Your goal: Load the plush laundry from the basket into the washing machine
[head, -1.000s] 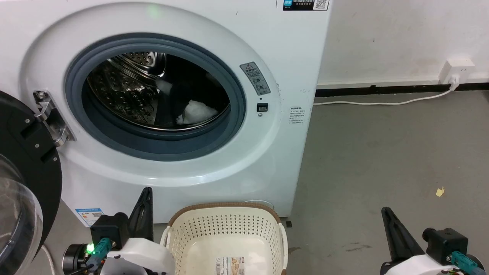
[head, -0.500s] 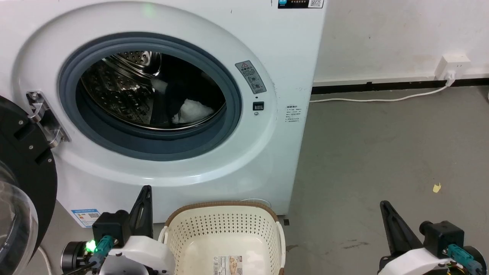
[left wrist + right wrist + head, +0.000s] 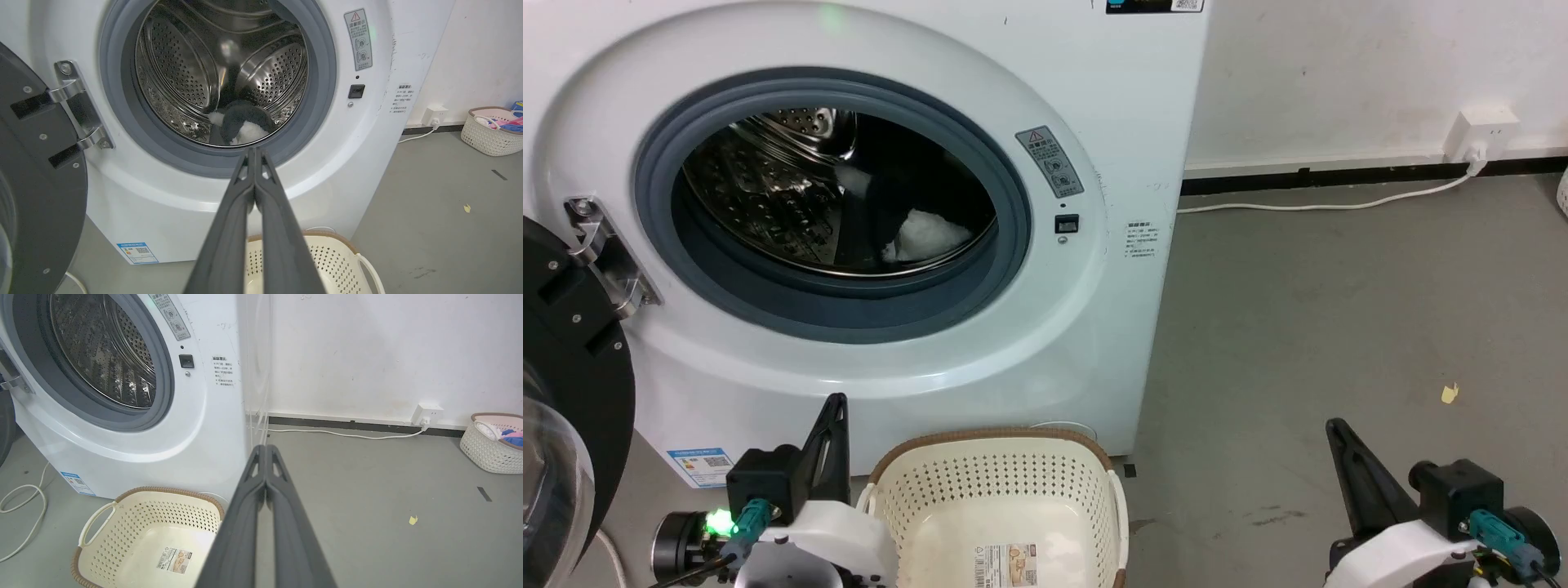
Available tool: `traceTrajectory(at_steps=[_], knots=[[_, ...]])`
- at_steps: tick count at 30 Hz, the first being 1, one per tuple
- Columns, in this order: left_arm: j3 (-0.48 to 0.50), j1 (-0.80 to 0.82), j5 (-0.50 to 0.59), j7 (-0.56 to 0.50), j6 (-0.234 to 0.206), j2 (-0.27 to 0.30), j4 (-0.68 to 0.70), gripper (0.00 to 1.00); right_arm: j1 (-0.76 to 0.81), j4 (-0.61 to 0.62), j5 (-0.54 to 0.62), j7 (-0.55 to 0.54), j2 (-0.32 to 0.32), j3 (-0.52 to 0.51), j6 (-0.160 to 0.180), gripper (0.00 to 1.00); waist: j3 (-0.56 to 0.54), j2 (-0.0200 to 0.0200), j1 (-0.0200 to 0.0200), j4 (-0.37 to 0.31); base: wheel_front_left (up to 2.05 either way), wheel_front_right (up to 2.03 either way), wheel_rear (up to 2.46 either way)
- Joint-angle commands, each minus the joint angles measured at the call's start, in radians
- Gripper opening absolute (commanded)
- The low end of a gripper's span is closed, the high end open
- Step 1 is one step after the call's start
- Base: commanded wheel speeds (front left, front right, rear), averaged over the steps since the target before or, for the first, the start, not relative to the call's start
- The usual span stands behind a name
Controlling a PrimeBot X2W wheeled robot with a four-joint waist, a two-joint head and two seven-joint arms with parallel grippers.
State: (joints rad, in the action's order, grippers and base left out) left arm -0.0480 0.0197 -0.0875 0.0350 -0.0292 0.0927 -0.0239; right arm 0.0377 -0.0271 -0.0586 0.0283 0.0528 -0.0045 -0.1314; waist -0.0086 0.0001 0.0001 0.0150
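1. The plush laundry [image 3: 244, 125] lies low in the drum [image 3: 179, 73], close behind the grey door seal [image 3: 849, 314]. The basket [image 3: 1001, 482] in front of the washing machine [image 3: 1013, 359] holds nothing but its label sticker, so the loading looks done to me
2. The left gripper [image 3: 254, 152] has its two fingers pressed together with nothing between them, and it points at the drum mouth from outside. The right gripper [image 3: 265, 448] is pinched together and empty too, aimed at bare floor beside the machine
3. The main risk I see is the plush sitting so near the front lip. If the door [image 3: 568, 367] is swung to, a fluffy edge may get trapped in the seal
4. That door hangs wide open on the robot's left, near its left arm. A turn at the waist or a careless sweep could knock the arm against it or strain the hinge [image 3: 79, 104]
5. The basket stands just beside the left arm and looks like light plastic. A forearm or a wheel rolling forward would probably shove or tip it
6. A white cable [image 3: 24, 498] loops on the floor by the machine's corner, and a wheel could snag it
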Motion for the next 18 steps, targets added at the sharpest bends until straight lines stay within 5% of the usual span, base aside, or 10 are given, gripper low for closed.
traceTrajectory(at_steps=[1,18], knots=[[0.011,-0.017,0.021,-0.007,0.009,-0.011,0.008,0.0,-0.02,0.011,0.016,-0.006,-0.002,0.002,0.001,0.0,0.001,-0.0001,-0.0001,-0.002,0.0,0.0,0.0],[0.048,-0.02,0.088,-0.035,0.029,-0.042,0.024,0.0,-0.038,0.027,0.059,-0.028,-0.003,0.005,0.001,0.0,0.009,-0.0001,-0.0001,-0.015,0.0,0.0,0.0]])
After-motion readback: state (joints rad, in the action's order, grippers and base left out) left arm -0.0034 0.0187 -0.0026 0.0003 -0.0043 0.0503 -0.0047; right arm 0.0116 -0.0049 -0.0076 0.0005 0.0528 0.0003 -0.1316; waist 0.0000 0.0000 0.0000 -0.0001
